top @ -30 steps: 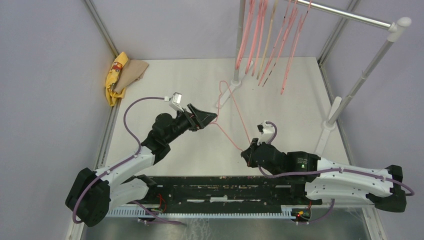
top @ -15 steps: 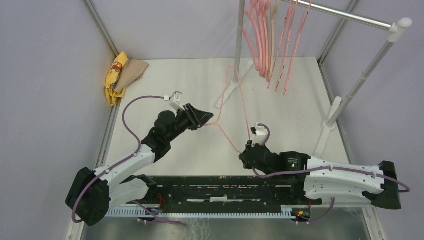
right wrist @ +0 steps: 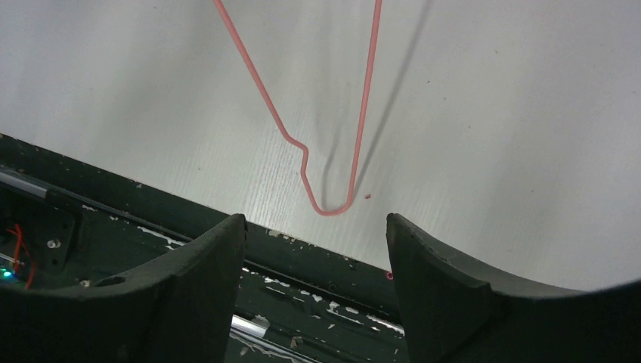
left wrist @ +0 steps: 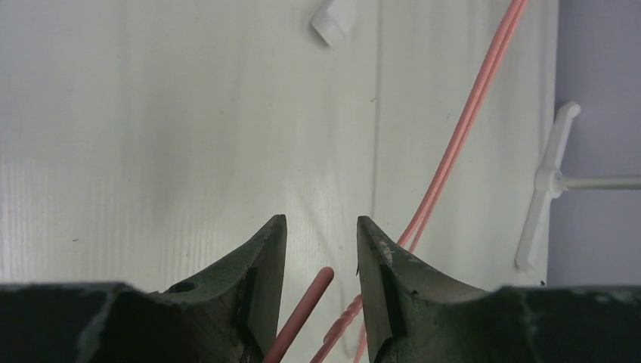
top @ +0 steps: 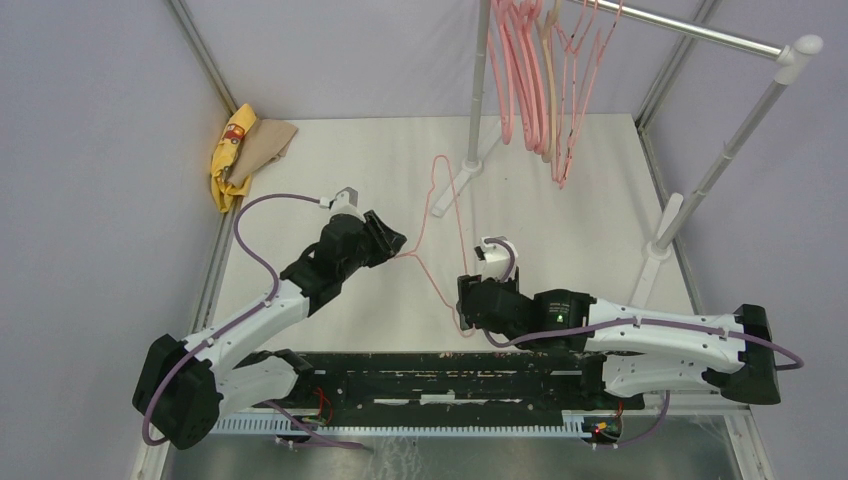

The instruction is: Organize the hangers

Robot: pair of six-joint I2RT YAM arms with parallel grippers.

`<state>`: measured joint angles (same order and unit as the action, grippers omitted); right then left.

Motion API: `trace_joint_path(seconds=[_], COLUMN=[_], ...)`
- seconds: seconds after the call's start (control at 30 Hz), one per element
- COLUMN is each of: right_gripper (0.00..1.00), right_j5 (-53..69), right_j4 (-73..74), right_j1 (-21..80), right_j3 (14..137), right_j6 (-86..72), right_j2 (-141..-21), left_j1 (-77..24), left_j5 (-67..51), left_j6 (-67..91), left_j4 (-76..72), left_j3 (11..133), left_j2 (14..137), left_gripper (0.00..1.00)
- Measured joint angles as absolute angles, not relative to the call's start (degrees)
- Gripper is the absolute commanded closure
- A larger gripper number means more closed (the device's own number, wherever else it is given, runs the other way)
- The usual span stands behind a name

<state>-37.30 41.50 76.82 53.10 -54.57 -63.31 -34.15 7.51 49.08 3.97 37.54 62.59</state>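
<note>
**Pink wire hanger (right wrist: 365, 98) held up between the two grippers**

The thin hanger is seen near the middle of the white table (top: 330, 170). It is raised slightly, as a shadow is cast beside its lower corner. The twisted neck is taken between the fingers of the left gripper (left wrist: 321, 223). The jaws are seen a little apart around a pink rod end and some twisted wire, and whether these are pinched cannot be told. The right gripper (right wrist: 315, 219) is spread wide, and the hanger's bent corner is seen just ahead of its fingers, untouched by them. One shoulder end is found near a foot of the rail stand (top: 700, 30). The other hangers (top: 520, 80) are hung close together on the rail at the back of the table. Yellow and tan cloths (top: 240, 150) are bunched at the far left corner
</note>
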Motion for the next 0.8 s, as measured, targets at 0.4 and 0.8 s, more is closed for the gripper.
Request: trace_joint_path(seconds=[0.4, 0.8], right_gripper=[0.04, 0.01], right_j5=[-53.71, -68.36], right_j4=[50.68, 85.95], right_j1=[88.47, 90.63], right_j3=[72.86, 87.83], right_j6=[-56.07, -91.85], right_j2=[-93.65, -119.02], left_j1=[-34.15, -34.15], left_j5=[10.07, 9.74], left_j6=[47.77, 47.44], left_j4=[23.03, 34.46], left_j3=[59.35, 61.91], left_j2=[69.65, 65.82], left_gripper=[0.97, 0.97])
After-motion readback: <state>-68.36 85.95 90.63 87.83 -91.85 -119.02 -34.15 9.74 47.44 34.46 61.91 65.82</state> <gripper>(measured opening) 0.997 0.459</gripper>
